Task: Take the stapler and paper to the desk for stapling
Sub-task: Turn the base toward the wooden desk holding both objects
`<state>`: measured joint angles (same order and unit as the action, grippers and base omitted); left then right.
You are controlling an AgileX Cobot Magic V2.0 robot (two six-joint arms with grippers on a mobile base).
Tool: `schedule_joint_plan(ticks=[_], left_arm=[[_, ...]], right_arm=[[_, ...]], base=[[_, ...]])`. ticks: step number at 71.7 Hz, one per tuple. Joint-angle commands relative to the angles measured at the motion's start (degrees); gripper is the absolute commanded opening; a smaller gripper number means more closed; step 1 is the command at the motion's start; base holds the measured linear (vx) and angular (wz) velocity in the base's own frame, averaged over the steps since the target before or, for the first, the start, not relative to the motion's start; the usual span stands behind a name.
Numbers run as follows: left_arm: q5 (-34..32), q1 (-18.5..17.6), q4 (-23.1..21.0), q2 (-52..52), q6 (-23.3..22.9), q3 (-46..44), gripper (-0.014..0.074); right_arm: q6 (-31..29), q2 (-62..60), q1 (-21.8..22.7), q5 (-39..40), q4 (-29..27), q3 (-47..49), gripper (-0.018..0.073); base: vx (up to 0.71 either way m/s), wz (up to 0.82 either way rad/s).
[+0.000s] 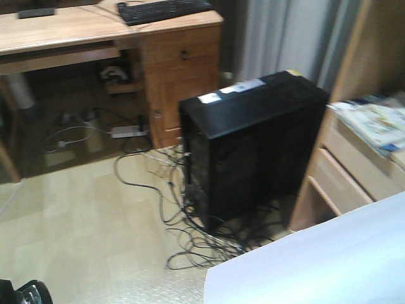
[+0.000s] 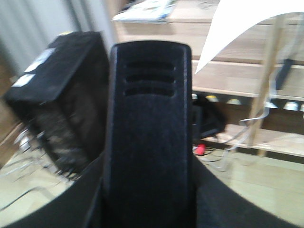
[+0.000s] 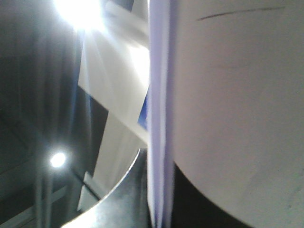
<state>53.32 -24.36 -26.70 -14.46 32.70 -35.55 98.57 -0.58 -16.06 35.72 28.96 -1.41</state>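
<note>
**both things held, desk far at 11 o'clock**

in the left wrist view the left gripper point(image 2: 148, 205) is pressed on the stapler point(image 2: 147, 133), which stands upright as a black ribbed body and fills the middle. in the right wrist view the right gripper point(image 3: 159, 209) pinches the paper point(image 3: 159, 142), seen edge-on as a thin stack that bends away to 3 o'clock.

in the front view the curved edge of this paper covers the 5 o'clock corner. bare floor point(image 1: 95, 221) lies open from 7 to 9 o'clock. at the centre stands a black computer tower point(image 1: 253, 145), with loose cables point(image 1: 190, 234) spreading from its foot toward 6 o'clock. just beside it at 3 o'clock is a shelf unit point(image 1: 354, 171).

the desk point(image 1: 69, 28) is far at 11 o'clock, well apart from both things, with a keyboard point(image 1: 161, 11) near its right edge.
</note>
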Motion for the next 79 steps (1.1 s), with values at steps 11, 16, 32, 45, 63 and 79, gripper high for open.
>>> schedule_joint_plan(ticks=[11,16,32,45,63,79], left_arm=[[-5.32,-0.07,-2.49,-0.52,-0.04,-1.54,-0.0006],[-5.32,-0.07,-2.49,-0.52,-0.04,-1.54,-0.0006],[-5.27,-0.07,-2.49,-0.52,-0.04,-1.54,-0.0006],[-5.27,-0.07,-2.49,-0.52,-0.04,-1.54,-0.0006],[-5.27,-0.07,-2.49,-0.52,-0.04,-1.54,-0.0006],[-5.27,-0.07,-2.49,-0.52,-0.04,-1.54,-0.0006]], right_arm=[[-0.36,0.80,0.03,2.94,-0.53,1.56,-0.0003],[-0.36,0.80,0.03,2.94,-0.53,1.56,-0.0003],[-0.36,0.80,0.03,2.94,-0.53,1.56,-0.0003],[-0.36,0.80,0.03,2.94,-0.53,1.56,-0.0003],[-0.36,0.80,0.03,2.94,-0.53,1.56,-0.0003],[-0.36,0.80,0.03,2.94,-0.53,1.56,-0.0003]], base=[[0.13,0.50],[0.13,0.50],[0.12,0.47],[0.11,0.34],[0.10,0.15],[0.13,0.03]])
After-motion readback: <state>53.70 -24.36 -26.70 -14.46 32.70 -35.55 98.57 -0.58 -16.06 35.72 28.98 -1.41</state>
